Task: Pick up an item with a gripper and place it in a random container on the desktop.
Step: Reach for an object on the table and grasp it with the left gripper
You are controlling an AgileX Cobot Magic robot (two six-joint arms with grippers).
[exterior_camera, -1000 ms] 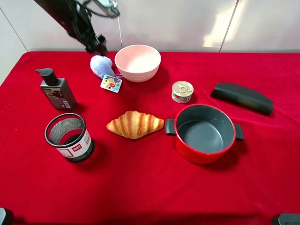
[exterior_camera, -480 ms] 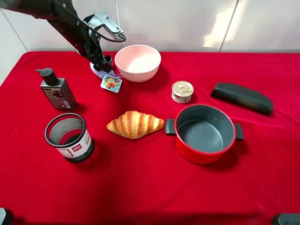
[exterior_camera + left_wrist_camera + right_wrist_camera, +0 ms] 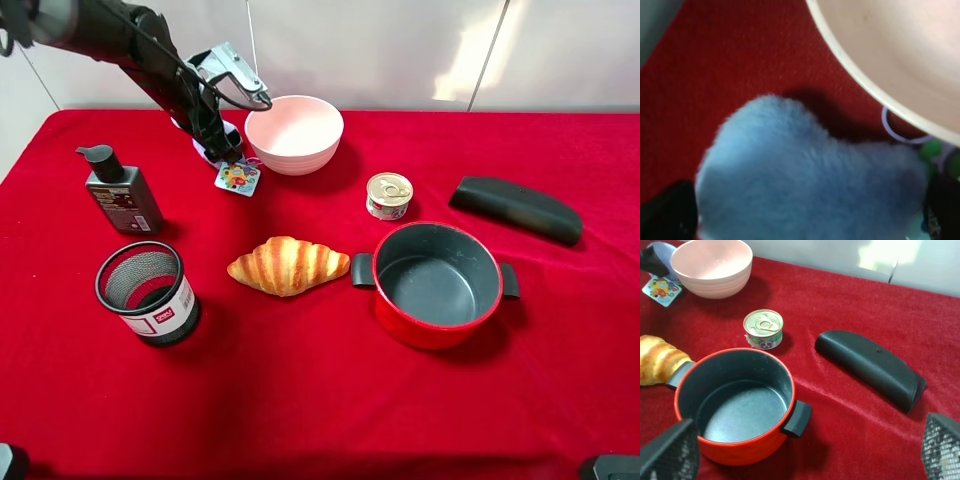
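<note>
Red-clothed worktop (image 3: 330, 400) holds the blue plush toy (image 3: 805, 185) just beside the pink bowl (image 3: 296, 156), not lifted. Left gripper (image 3: 222, 150) fingers (image 3: 665, 216) straddle it wide, unclosed, so grasping, lifting and dropping it in remain. Right gripper (image 3: 802, 452) fingers gape, holding nothing.

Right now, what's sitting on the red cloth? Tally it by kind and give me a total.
Open containers: 3 (pink bowl, red pot, mesh cup)
Food: 2 (croissant, tin can)
Pump bottle: 1
Plush toy: 1
Black case: 1
Total: 8
</note>
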